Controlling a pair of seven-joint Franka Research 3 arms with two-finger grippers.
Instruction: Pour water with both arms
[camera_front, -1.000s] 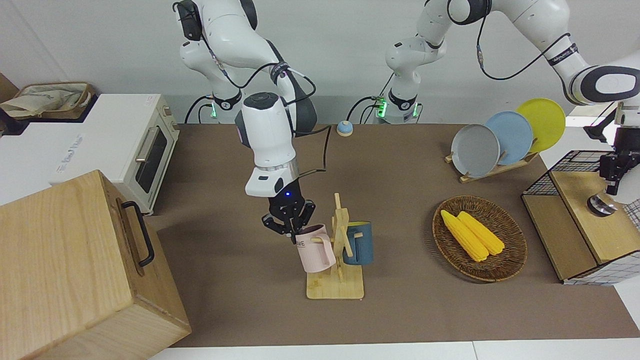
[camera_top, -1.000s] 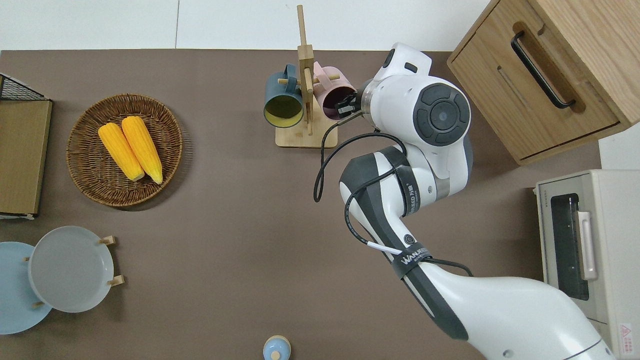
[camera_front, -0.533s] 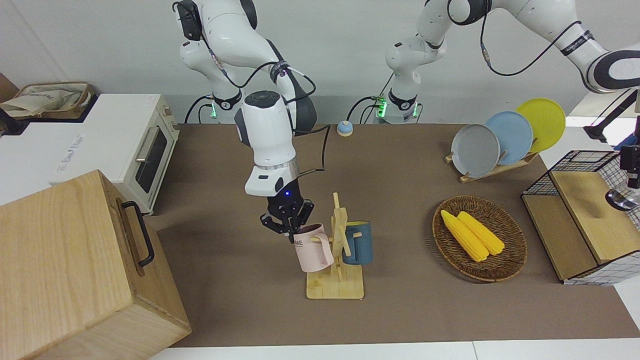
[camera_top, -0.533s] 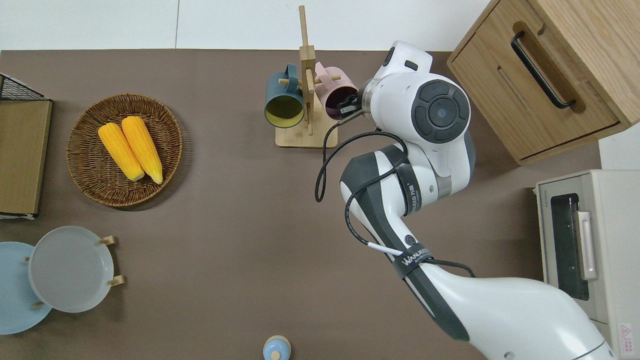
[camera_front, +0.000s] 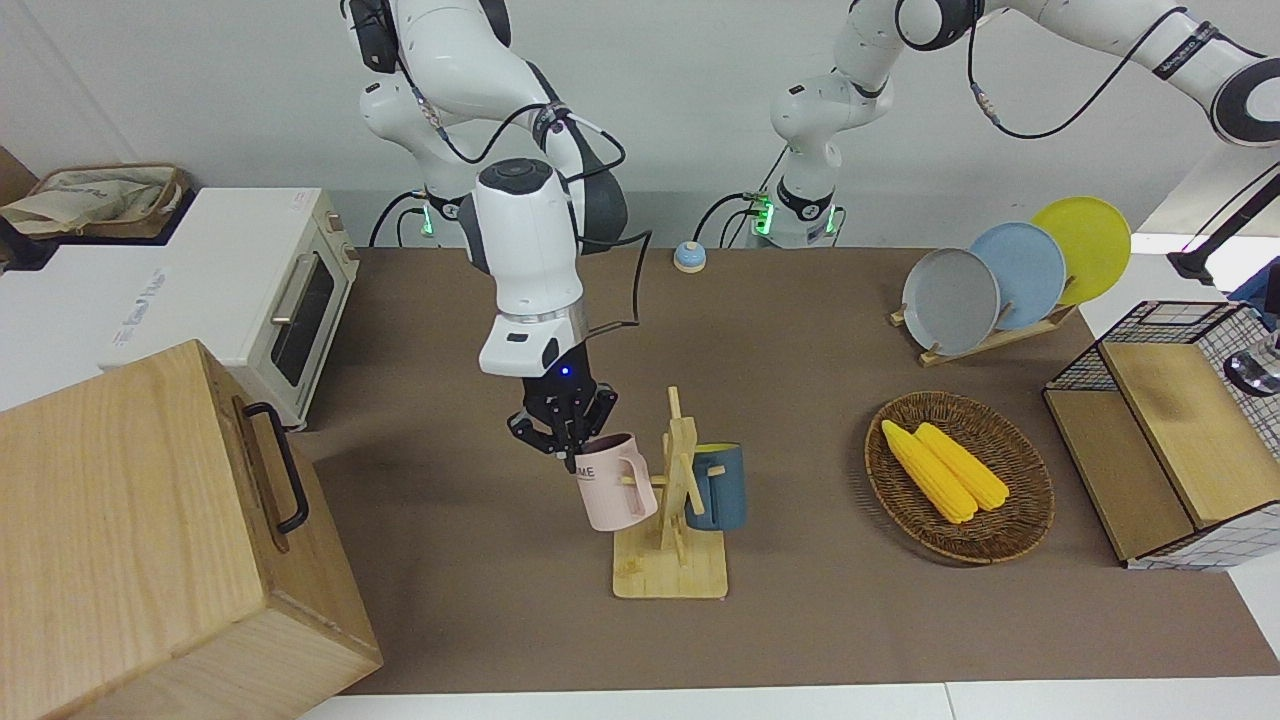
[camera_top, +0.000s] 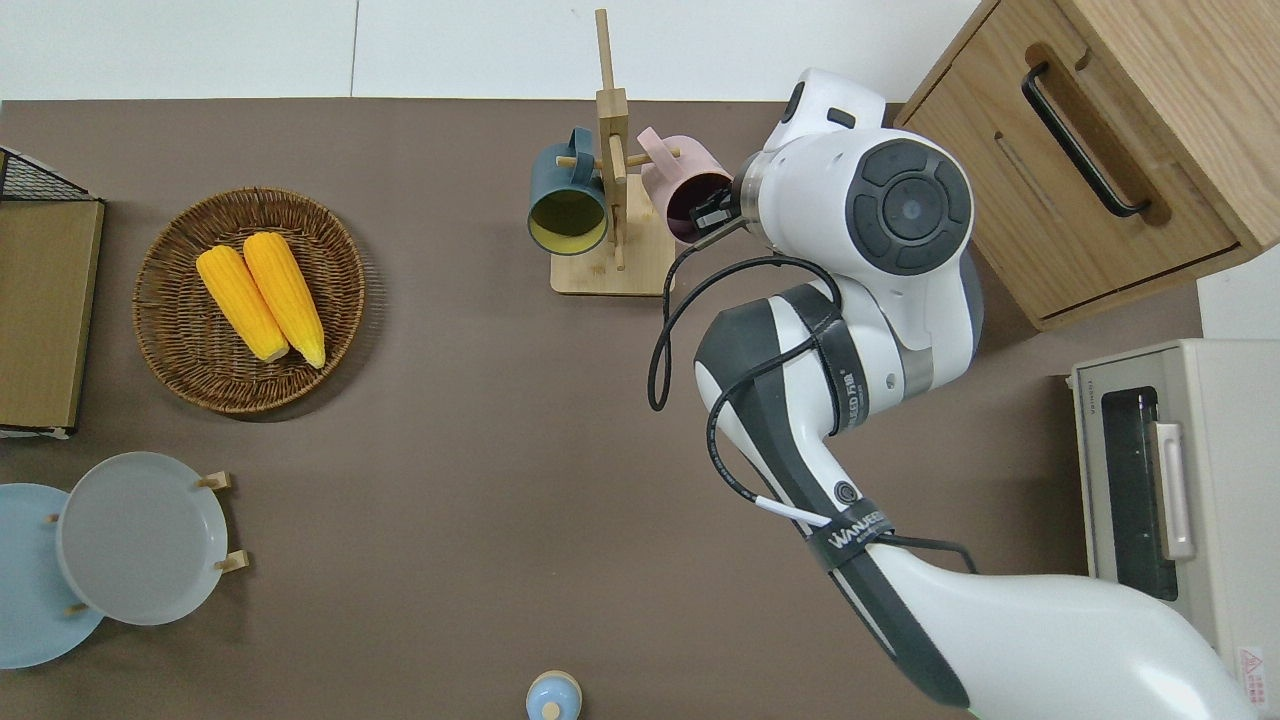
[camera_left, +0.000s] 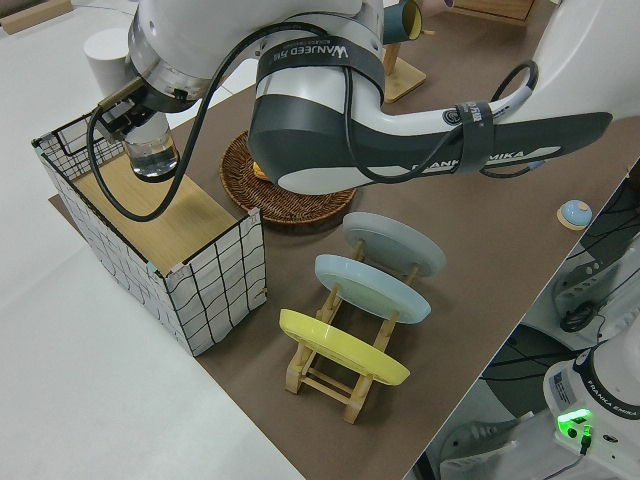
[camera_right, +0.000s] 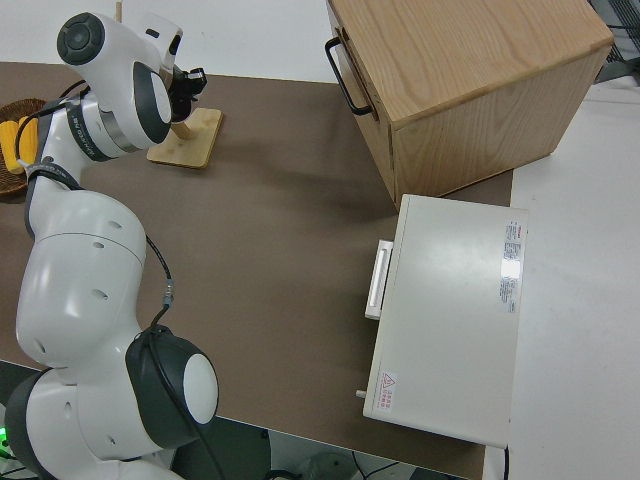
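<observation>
My right gripper (camera_front: 570, 452) is shut on the rim of a pink mug (camera_front: 612, 482), seen from overhead with the gripper (camera_top: 710, 212) at the mug's (camera_top: 685, 185) mouth. The mug is tilted and its handle still loops a peg of the wooden mug rack (camera_front: 670, 572). A dark blue mug (camera_front: 718, 487) hangs on the rack's opposite peg. In the left side view my left gripper (camera_left: 135, 118) is shut on a white cylinder with a clear end (camera_left: 152, 155), held above the wooden board in the wire crate (camera_left: 210, 270). The cylinder shows at the edge of the front view (camera_front: 1258, 370).
A wicker basket (camera_front: 1010, 530) with two corn cobs lies between rack and crate. A plate rack (camera_front: 985, 345) holds three plates. A large wooden box (camera_front: 150, 520) and a white toaster oven (camera_front: 250, 290) stand at the right arm's end. A small blue knob (camera_front: 688, 257) sits near the arm bases.
My right gripper has raised the pink mug and drawn it along its peg, away from the rack's post. My left arm has carried the cylinder toward the edge of the front view.
</observation>
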